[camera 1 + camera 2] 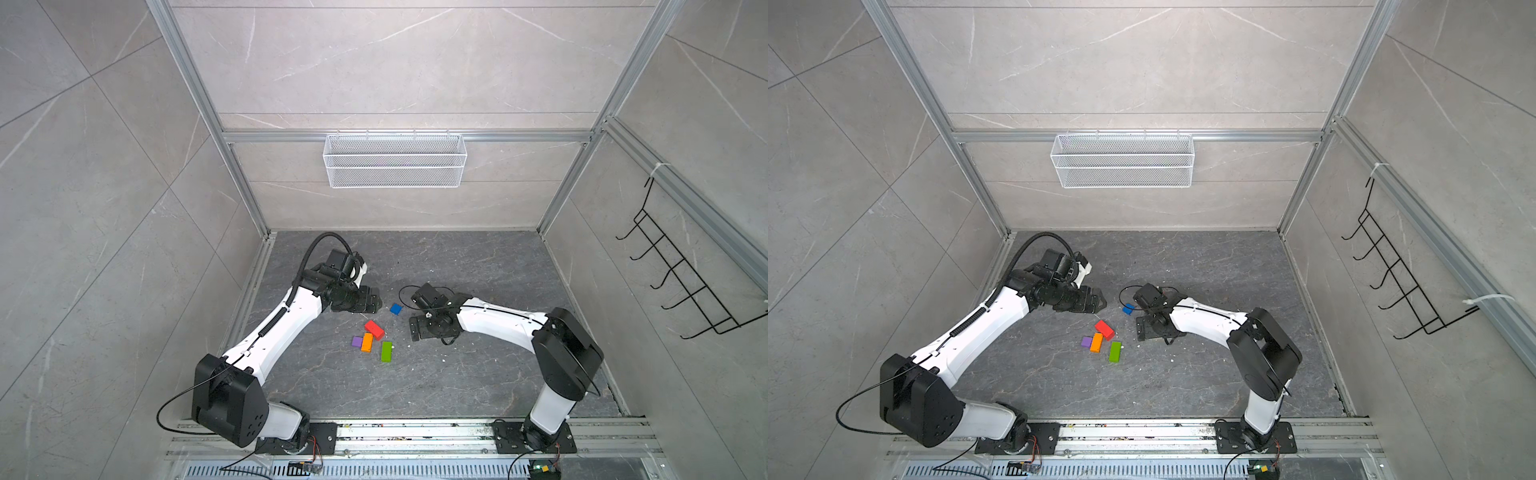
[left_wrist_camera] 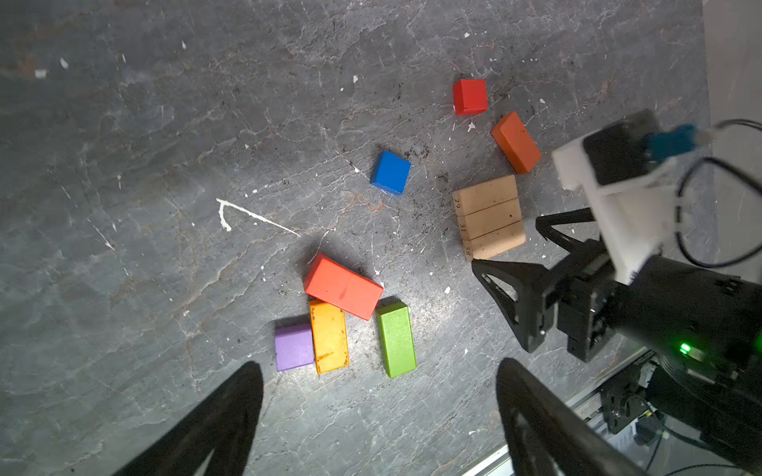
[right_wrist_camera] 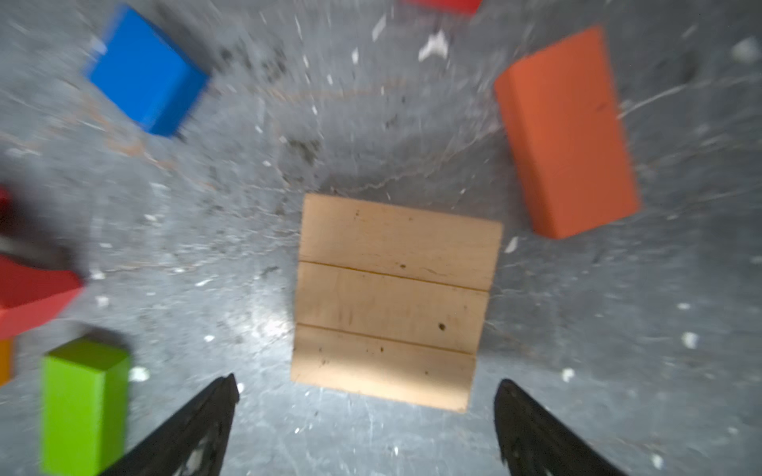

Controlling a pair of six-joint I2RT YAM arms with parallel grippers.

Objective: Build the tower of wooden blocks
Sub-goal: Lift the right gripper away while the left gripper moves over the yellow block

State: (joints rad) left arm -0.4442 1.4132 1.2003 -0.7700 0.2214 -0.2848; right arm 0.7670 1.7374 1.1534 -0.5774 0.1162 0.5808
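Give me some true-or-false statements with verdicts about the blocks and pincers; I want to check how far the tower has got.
1. Three tan bars lie flat side by side on the floor. True.
2. The purple cube sits against the yellow-orange bar. True.
3. The blue cube rests on top of the tan bars. False: it lies alone on the floor, apart from them.
4. The left pincer grips the green bar. False: its jaws stand open and empty; the green bar lies on the floor.
5. The right pincer is open and holds nothing. True.
6. The red cube crowns a finished tower. False: it lies on the floor near the dark orange bar.
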